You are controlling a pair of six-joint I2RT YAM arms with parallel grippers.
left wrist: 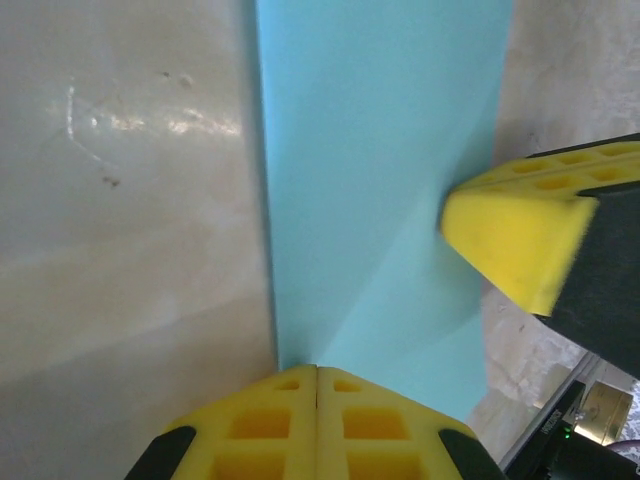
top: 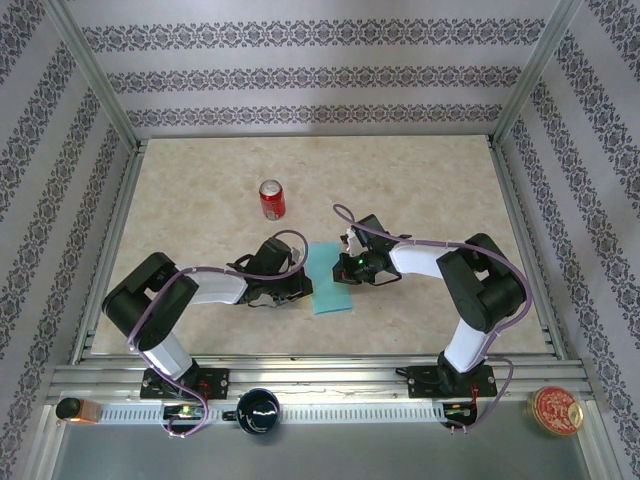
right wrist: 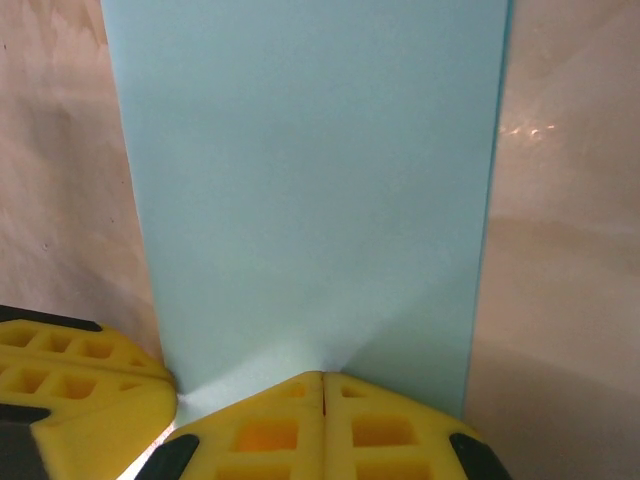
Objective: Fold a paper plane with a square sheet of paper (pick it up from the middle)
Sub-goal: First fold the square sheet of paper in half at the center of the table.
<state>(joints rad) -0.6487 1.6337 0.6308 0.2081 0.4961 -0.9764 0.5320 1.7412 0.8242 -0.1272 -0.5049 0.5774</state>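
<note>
Left claw (left wrist: 317, 372) and right claw (right wrist: 322, 378) each press on the paper sheet (top: 331, 278); soda can (top: 272, 200) apart.

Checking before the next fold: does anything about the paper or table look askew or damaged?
Nothing serious. The blue paper lies flat as a narrow folded strip, slightly slanted to the table edge, with faint diagonal shadows fanning from the shut right claw. No tears visible. The red can stands upright, apart from it.
</note>
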